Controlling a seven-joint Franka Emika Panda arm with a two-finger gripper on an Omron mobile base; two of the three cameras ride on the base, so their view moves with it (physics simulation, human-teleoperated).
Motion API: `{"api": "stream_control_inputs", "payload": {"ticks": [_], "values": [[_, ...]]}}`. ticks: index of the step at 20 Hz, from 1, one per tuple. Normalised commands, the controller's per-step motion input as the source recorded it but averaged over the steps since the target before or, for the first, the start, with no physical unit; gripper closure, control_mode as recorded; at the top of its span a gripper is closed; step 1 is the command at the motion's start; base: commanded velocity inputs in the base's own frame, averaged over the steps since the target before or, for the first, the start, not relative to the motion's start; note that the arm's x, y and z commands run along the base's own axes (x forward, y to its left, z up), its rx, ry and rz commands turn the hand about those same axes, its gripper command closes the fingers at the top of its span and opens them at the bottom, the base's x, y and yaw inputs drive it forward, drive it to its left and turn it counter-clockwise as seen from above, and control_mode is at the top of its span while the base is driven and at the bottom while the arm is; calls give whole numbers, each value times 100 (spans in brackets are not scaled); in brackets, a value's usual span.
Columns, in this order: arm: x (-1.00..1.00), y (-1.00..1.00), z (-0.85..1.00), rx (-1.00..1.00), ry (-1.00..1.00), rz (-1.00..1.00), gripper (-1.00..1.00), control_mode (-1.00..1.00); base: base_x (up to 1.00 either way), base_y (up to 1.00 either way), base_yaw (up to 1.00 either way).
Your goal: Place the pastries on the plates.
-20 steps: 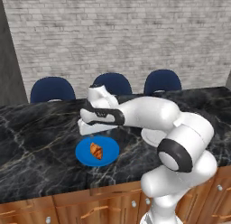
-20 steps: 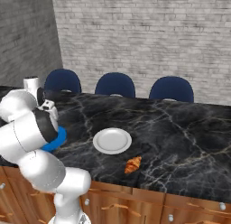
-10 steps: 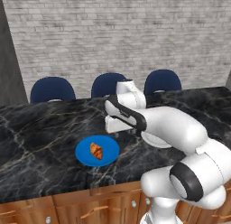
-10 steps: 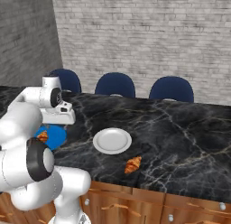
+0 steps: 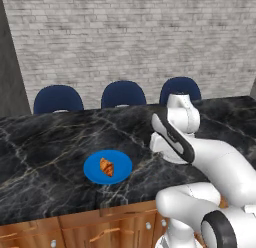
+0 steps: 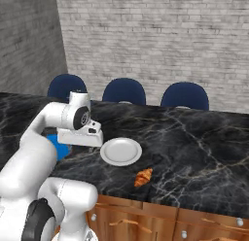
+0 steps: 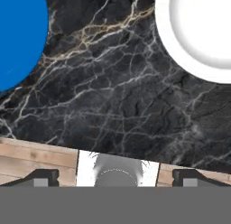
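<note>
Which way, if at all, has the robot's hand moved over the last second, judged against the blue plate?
Yes. In the left base view the hand has swung right, from above the blue plate and its croissant, toward the white plate.

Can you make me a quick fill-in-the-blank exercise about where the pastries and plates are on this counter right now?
1. One croissant lies on the ______ plate.
2. The white plate holds ______ pastries.
3. The other croissant lies on the marble counter, between the white plate and the counter's ______ edge.
4. Behind the counter stand ______ blue chairs.

Missing words: blue; no; front; three
</note>
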Motion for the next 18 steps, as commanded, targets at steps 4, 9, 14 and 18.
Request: {"api": "stream_control_inputs", "payload": {"ticks": [4,9,14,18], "values": [[-14,-100,14,0,0,-3,-100,-100,0,0,0],[-10,-100,7,0,1,-4,-100,-100,0,0,0],[-10,-100,0,0,5,-8,-100,-100,0,0,0],[0,-98,-11,0,0,-9,-100,-100,0,0,0]]}}
